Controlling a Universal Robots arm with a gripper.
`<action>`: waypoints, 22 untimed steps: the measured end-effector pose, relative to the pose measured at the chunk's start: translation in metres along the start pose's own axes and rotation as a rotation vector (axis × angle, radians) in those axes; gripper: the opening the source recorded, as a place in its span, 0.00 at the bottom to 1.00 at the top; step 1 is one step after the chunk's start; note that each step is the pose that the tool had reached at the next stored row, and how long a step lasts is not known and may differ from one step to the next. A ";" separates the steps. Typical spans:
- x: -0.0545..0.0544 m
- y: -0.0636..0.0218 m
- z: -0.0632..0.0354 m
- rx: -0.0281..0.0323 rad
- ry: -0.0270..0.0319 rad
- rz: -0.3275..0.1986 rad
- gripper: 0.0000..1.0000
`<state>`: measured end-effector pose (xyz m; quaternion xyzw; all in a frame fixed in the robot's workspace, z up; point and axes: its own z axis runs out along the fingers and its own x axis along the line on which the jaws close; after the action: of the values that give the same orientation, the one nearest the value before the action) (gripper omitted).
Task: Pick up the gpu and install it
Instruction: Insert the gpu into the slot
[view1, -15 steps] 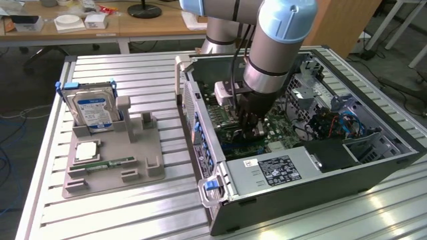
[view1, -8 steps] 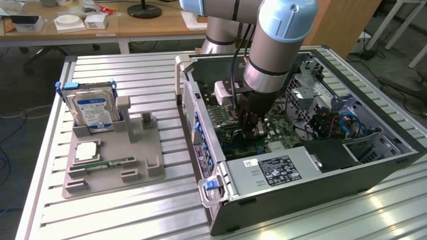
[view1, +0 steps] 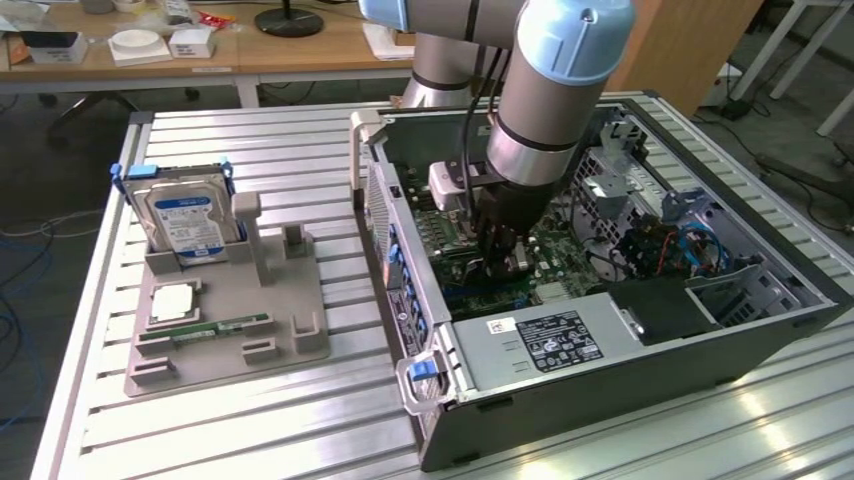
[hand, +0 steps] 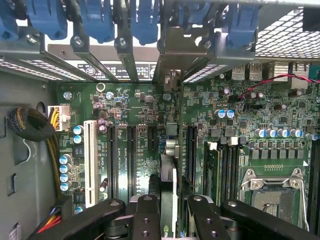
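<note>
One arm reaches down into the open computer case (view1: 747, 330) on the slatted tabletop (view1: 267, 420); our gripper (view1: 505, 262) hangs low over the motherboard (view1: 461, 290); in the wrist view the two black fingers (hand: 150, 217) are clamped on the gpu (hand: 168, 195), which we see edge-on, a thin upright card standing between them and reaching toward the rear bracket openings (hand: 172, 75). The card's lower edge sits over, or possibly already in, a dark expansion slot (hand: 191, 150) near the middle of the board; we cannot tell whether it is fully seated.

To do this step well, in our judgement, we keep the card upright and parallel to the slot; we line its metal end with the open bracket gap under the blue retainer clips (hand: 145, 20); we press straight down, evenly along the card, not at an angle; we stay clear of the white slot (hand: 90, 160) and the neighbouring black slots (hand: 131, 160); a tilted push could bend the edge connector or scrape nearby capacitors (hand: 65, 170).

On the exterior view's left the grey fixture tray (view1: 227, 330) holds the hard drive (view1: 187, 225) and a memory stick (view1: 220, 328); both are well apart from the work.
</note>
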<state>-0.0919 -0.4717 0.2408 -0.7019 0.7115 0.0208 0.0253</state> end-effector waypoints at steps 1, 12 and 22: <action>0.000 0.0000 0.0005 0.0000 0.0003 0.000 0.26; 0.000 0.0001 0.0029 0.0001 0.0001 0.000 0.26; 0.000 0.0008 0.0068 -0.0001 0.0003 0.000 0.26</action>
<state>-0.0927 -0.4717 0.2340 -0.7019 0.7115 0.0208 0.0251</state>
